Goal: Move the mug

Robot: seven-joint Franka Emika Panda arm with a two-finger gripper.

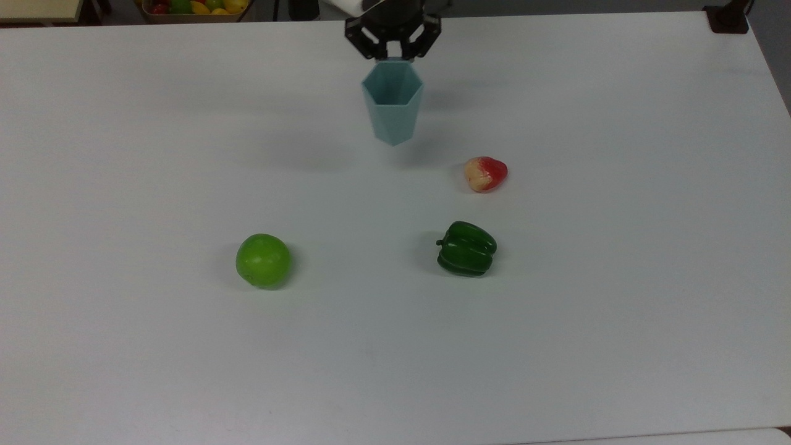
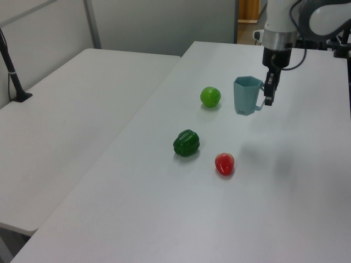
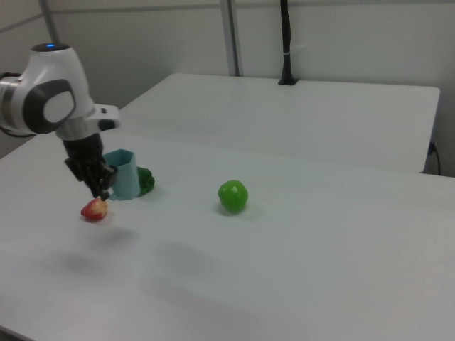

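Observation:
The mug (image 1: 393,101) is a pale blue-teal cup with a hexagonal rim, hanging upright in the air above the white table, its shadow cast below it. In the left view the mug (image 2: 245,96) hangs to the right of the green apple, and in the right view the mug (image 3: 125,175) is in front of the green pepper. My gripper (image 1: 393,54) is shut on the mug's handle at its far side, seen too as the gripper (image 2: 268,94) and the gripper (image 3: 104,190).
On the table (image 1: 123,154) lie a red and cream fruit (image 1: 486,173), a green bell pepper (image 1: 466,248) and a green apple (image 1: 263,261). A box of fruits (image 1: 194,8) sits beyond the far edge in the top view. A second table (image 2: 71,109) stands alongside.

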